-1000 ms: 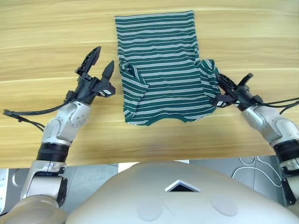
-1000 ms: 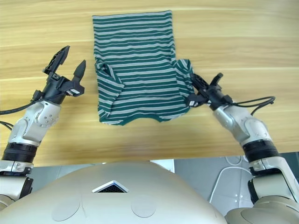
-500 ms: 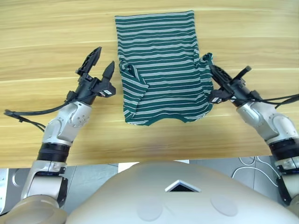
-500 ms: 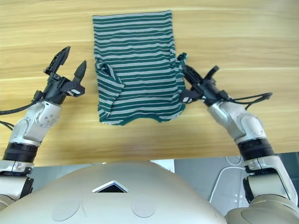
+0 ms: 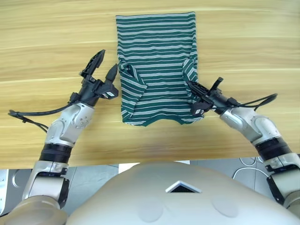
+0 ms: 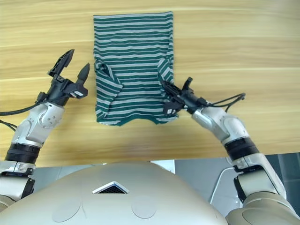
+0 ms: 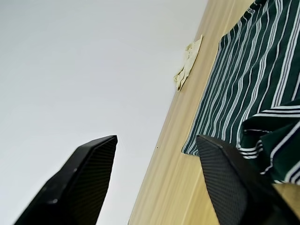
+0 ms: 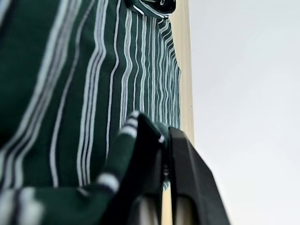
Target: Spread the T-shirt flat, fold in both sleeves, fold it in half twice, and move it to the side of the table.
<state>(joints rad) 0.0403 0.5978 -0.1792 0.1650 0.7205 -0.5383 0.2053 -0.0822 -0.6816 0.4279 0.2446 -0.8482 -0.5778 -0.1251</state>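
Your T-shirt (image 5: 157,51), dark green with pale stripes, lies on the wooden table (image 5: 47,37) between the 2 arms, its long axis running away from the robot. The far part lies flat and square. The near part is about as wide, with both sides turned in.

Your right gripper (image 5: 194,92) sits over the shirt's right-hand portion, toward the near end. Its 2 fingers are pinched together on the right sleeve (image 5: 190,70), which is drawn inward so that it lies over the body of the shirt rather than out on the wood. In the right wrist view the striped cloth is wedged between the closed fingers of that gripper (image 8: 161,140), and the rest of the shirt stretches away beyond them.

Your left gripper (image 5: 107,63) stands just beside the shirt's left edge, level with the left sleeve (image 5: 129,75), which is already folded onto the body. Its fingers are spread wide with nothing between them. The finger nearer the shirt is very close to the cloth, but you cannot tell whether it touches. From the left wrist view, the gripper (image 7: 156,140) frames the shirt's left border, and a small pale crumpled scrap (image 7: 187,65) lies at the table's far edge, well apart from the shirt.
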